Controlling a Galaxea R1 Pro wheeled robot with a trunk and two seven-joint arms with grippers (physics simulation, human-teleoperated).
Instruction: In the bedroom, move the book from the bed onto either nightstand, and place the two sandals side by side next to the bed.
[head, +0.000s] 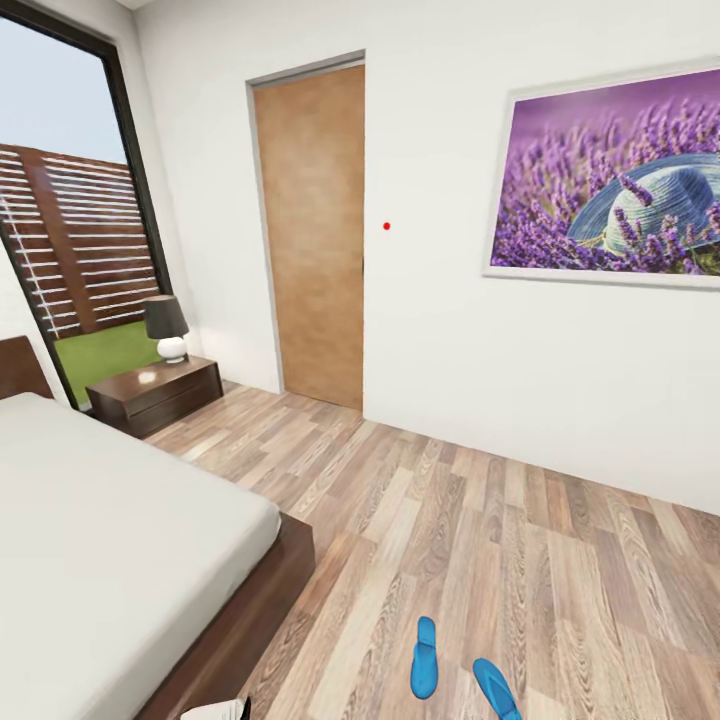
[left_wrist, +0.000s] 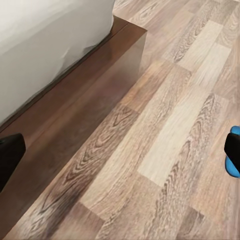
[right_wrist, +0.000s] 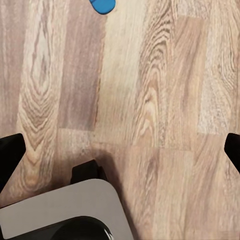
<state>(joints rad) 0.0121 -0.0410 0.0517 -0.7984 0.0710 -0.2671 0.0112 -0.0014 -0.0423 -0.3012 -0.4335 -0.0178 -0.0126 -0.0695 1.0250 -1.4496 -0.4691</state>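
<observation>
Two bright blue sandals lie on the wood floor at the bottom of the head view, one (head: 425, 657) nearer the bed, the other (head: 496, 688) a little to its right and angled away. The bed (head: 110, 560), with its off-white mattress and dark frame, takes up the left. A dark nightstand (head: 155, 392) with a black-shaded lamp stands beyond it by the window. The book is out of view. My left gripper (left_wrist: 120, 155) hangs open over bare floor beside the bed frame (left_wrist: 75, 125), a sandal's tip (left_wrist: 233, 169) by one finger. My right gripper (right_wrist: 120, 155) is open above the floor, a sandal's end (right_wrist: 103, 6) ahead.
A tan door (head: 312, 235) and a framed lavender picture (head: 610, 175) are on the far white wall. A tall window (head: 70, 200) stands behind the nightstand. Open plank floor (head: 480, 520) stretches right of the bed. The robot's grey base (right_wrist: 60, 212) shows under the right gripper.
</observation>
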